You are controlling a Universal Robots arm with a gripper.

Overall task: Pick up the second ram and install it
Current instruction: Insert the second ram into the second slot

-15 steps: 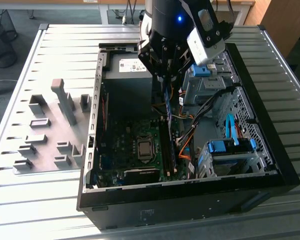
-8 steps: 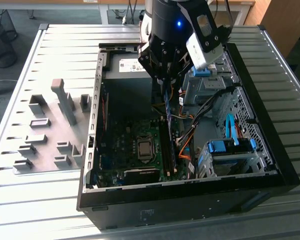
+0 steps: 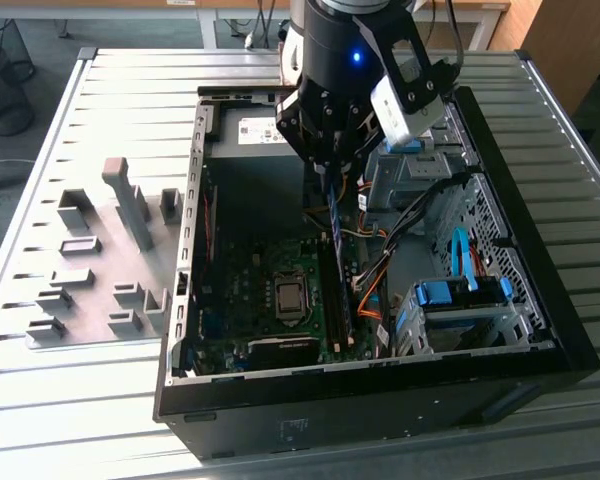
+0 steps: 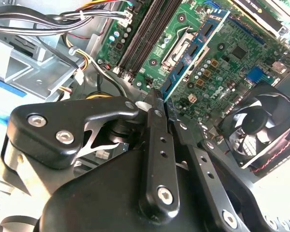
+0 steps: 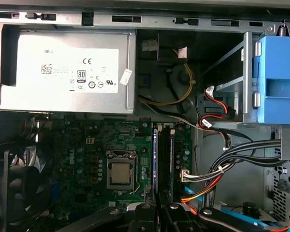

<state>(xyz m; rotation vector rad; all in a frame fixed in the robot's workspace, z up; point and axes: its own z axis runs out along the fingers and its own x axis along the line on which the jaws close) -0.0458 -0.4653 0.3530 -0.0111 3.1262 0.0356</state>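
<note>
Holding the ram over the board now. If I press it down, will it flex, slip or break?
Likely stiff: the ram is a thin flat board jutting straight from the fingers without sagging. Probably light but fragile, with bare chips on its face. Gripped near one end, it may pivot or slip if pressed off-line.

Workshop: slatted metal bench (image 3: 130,120), open computer case (image 3: 540,330)

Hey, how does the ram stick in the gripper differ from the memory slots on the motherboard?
The second ram is a blue-green board, while the memory slots are black. The ram is clamped in the gripper and held above the board, whereas the slots sit fixed on the motherboard. Both are long and narrow, and in the first wrist view they run in the same direction.
</note>
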